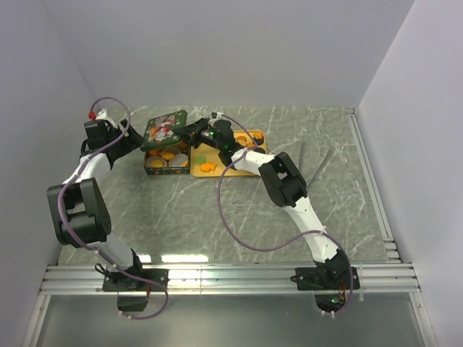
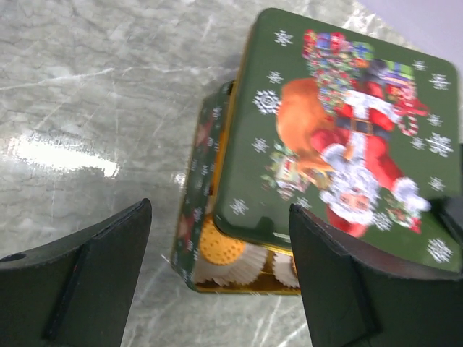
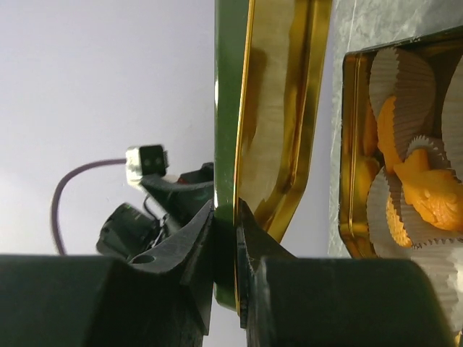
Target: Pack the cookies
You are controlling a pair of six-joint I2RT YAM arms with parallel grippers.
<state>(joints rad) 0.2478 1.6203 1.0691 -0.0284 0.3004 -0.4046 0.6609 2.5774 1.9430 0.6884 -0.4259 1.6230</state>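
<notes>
now right gripper [image 3: 233,217] clamps the green santa-printed lid [image 2: 340,137], tilted over the green tin [image 2: 192,217] of orange cookies [image 3: 423,191]; left gripper [image 2: 221,210] gapes. next, likely: level, seat it.

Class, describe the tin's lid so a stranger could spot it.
At the far side of the marble table sits an open green tin of cookies. Tilted above it, pinched by the right end effector, is the lid: only it bears a Santa picture.

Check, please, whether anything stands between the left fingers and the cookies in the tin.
The lid, held by the right fingers, hangs tilted over the tin and covers most of it; cookies show only at the near edge.
</notes>
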